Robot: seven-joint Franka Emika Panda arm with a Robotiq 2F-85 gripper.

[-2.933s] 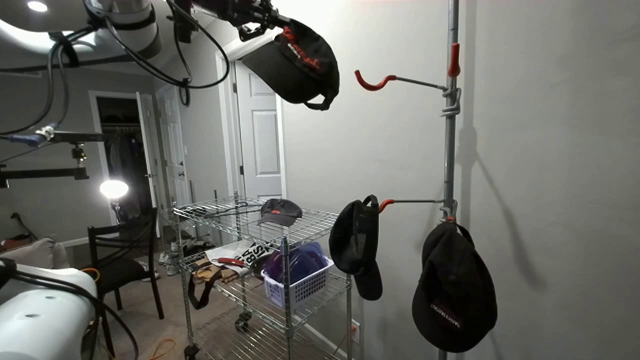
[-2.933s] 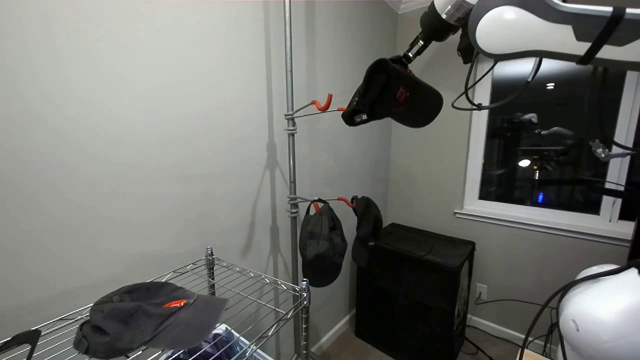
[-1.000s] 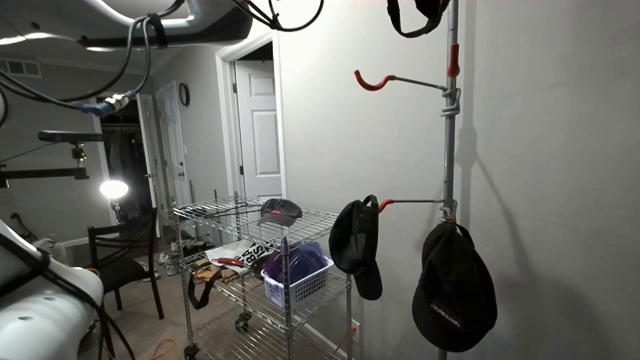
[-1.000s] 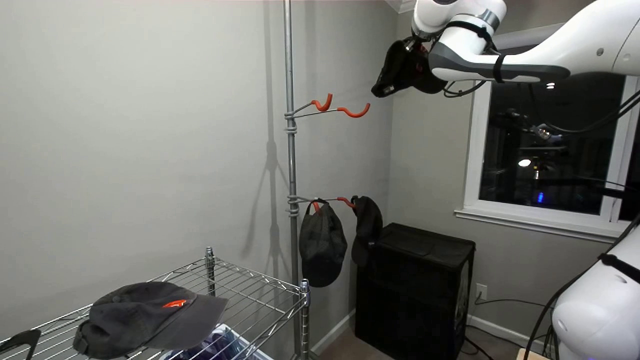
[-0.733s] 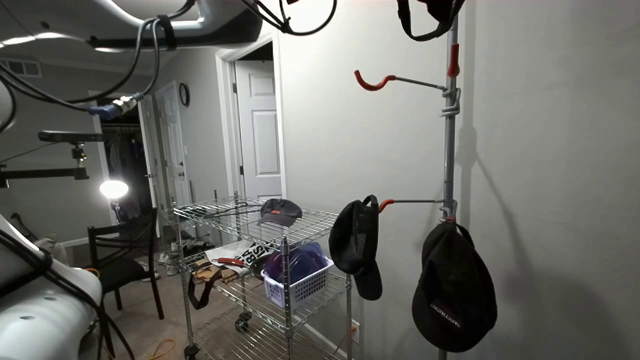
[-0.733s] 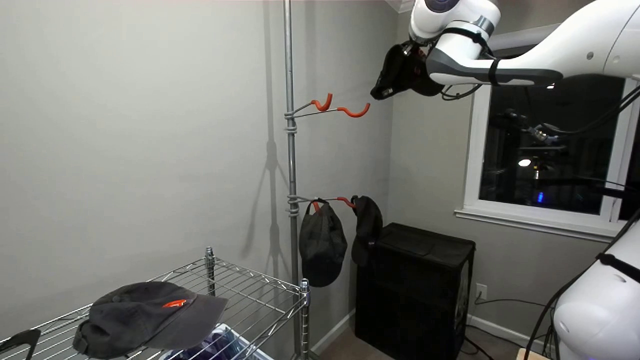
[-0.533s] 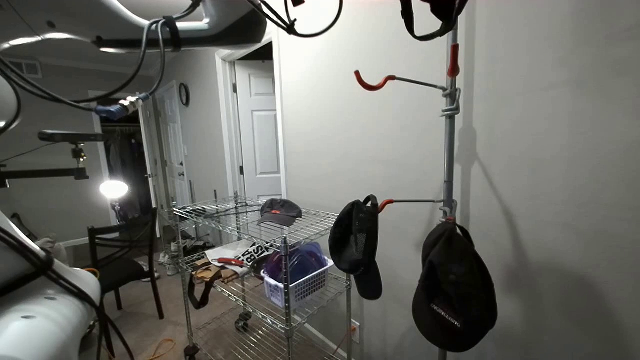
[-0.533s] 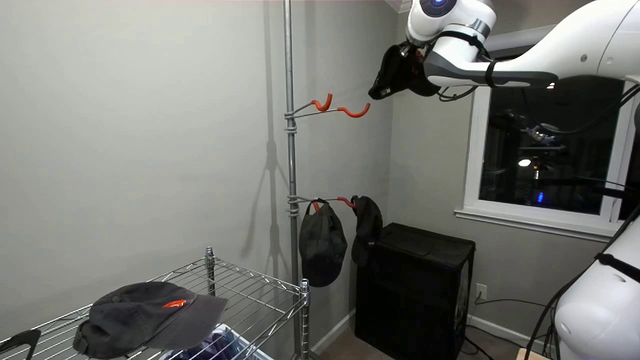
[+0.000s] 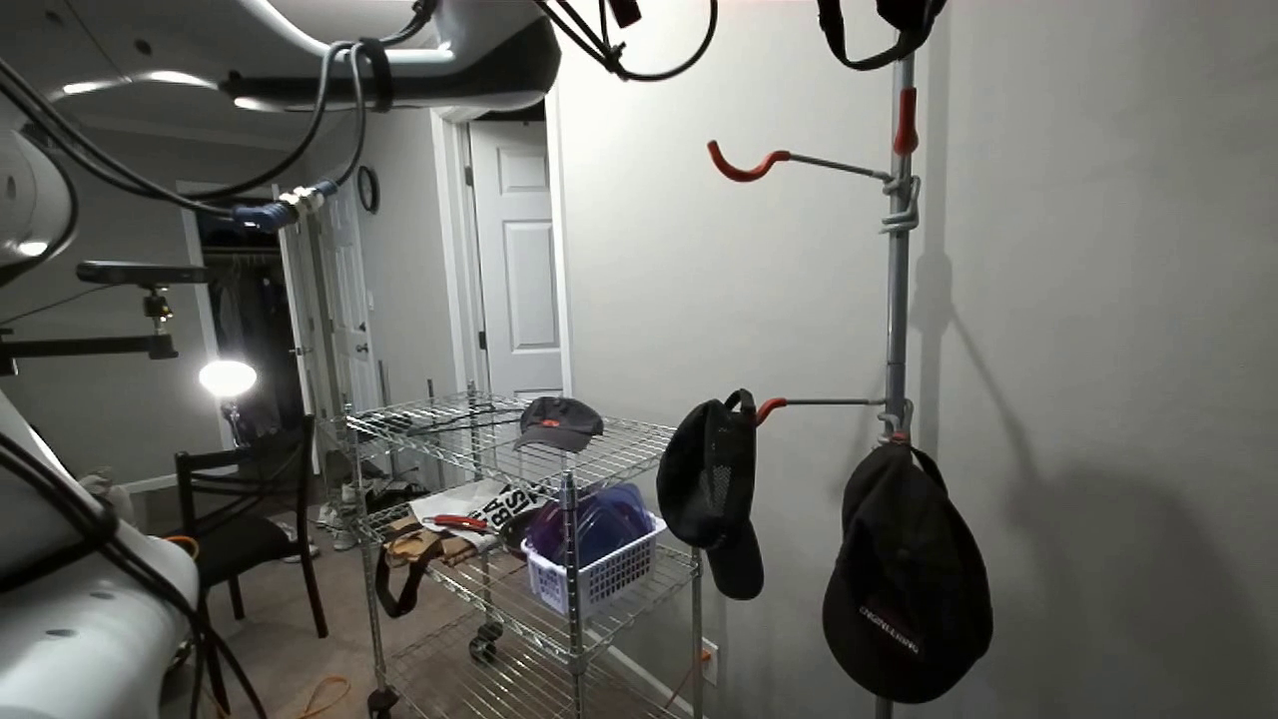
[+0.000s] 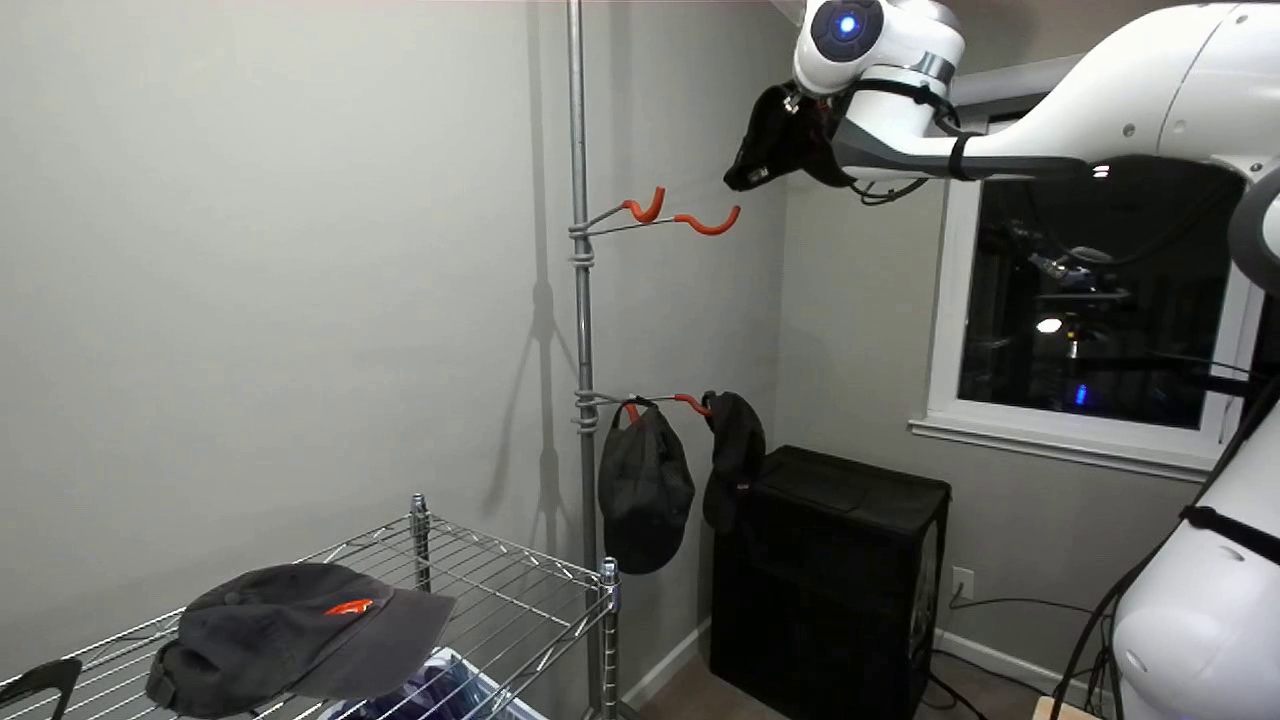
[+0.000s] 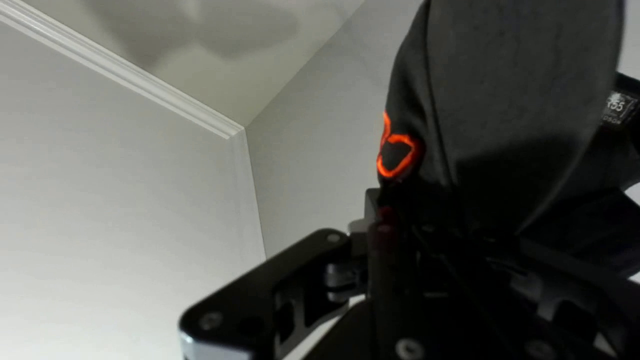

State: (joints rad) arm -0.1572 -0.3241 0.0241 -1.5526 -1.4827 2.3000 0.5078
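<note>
Holding blk cap (image 11: 515, 90), gripper (image 11: 407, 220) pinched narrow on its cloth. Cap up high, near & above red hooks (image 10: 708, 230), apart from them. Orange stitching (image 11: 411, 152) shows; tag (image 11: 619, 107) reads "R55", w/ blurry small letters below. Low hooks (image 9: 769, 410) hold mesh cap (image 9: 704, 479) & cap reading "ENGINEERING" (image 9: 914, 569). Wire rack (image 9: 572, 559) has gray cap (image 10: 270, 640) w/ orange logo (image 10: 350, 607) on top, white item (image 9: 477, 499) w/ "BA" & "IS" lower down.

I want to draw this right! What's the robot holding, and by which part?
The gripper holds a black cap by the cloth of its crown, beside the orange-red design.
</note>
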